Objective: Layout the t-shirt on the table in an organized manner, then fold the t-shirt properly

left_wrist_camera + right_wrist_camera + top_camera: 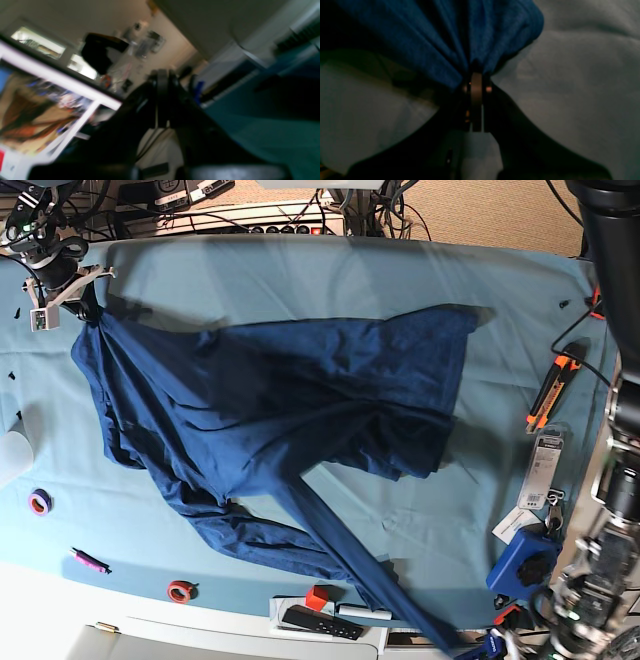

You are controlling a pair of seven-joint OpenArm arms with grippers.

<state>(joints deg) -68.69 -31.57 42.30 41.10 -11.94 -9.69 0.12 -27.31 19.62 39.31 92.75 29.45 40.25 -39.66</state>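
Right fingers (476, 82) clenched on bunched navy knit t-shirt (290, 400), teal-draped table (300, 270); left fingers (162, 82) clenched on the shirt's stretched-out end.

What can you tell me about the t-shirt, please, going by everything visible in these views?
The t-shirt is a dark navy-blue heathered knit with long sleeves, soft and wrinkled. It lies spread but bunched on the table, one sleeve trailing toward the near edge. The right gripper is shut on a gathered corner of fabric, which fans out in pleats from the pinch. The left gripper is shut on the shirt too.
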